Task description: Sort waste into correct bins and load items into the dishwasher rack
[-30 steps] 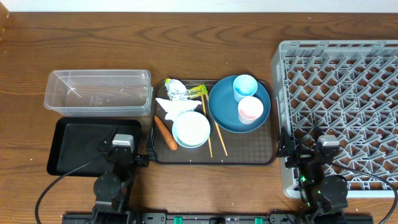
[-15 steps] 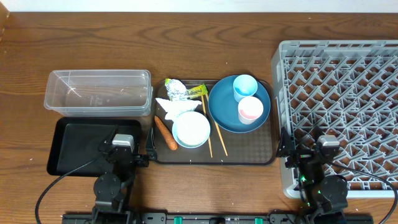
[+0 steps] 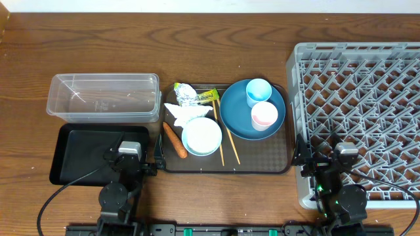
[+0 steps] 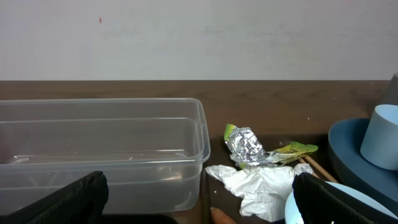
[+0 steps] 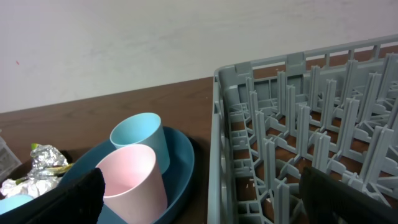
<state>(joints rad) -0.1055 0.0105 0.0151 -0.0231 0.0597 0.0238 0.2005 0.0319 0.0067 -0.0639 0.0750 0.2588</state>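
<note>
On the wooden table (image 3: 216, 59), listed by size:

1. Dishwasher rack (image 3: 367, 98): grey lattice crate, far right, pegs bare. Its left wall runs just beside the serving tray.
2. Dark brown serving tray (image 3: 262, 160): centre, carrying all dishes and waste.
3. Clear plastic tub (image 3: 105, 77): back left, just beside the serving tray's left edge.
4. Black tray (image 3: 75, 154): directly in front of the tub, edges touching or nearly so.
5. Blue plate (image 3: 236, 118): right half of the serving tray, two cups upright on it.
6. White bowl (image 3: 201, 136): left of the plate, mouth up.
7. Left gripper (image 3: 131, 160): over the black tray's near right corner, jaws spread wide, holding nothing.
8. Right gripper (image 3: 344, 160): over the rack's near left corner, jaws spread wide, holding nothing.
9. Pink cup (image 3: 264, 115): on the plate's near side, close in front of the light blue cup (image 3: 258, 91).
10. Chopsticks (image 3: 231, 143): lying between bowl and plate, one close along the plate's rim.
11. Crumpled tissue (image 3: 186, 112): behind the bowl, against its rim.
12. Carrot (image 3: 174, 140): pressed close to the bowl's left side, crowding any approach there.
13. Snack wrapper (image 3: 193, 96): silver and yellow-green, at the tray's back left, behind the tissue.
</note>
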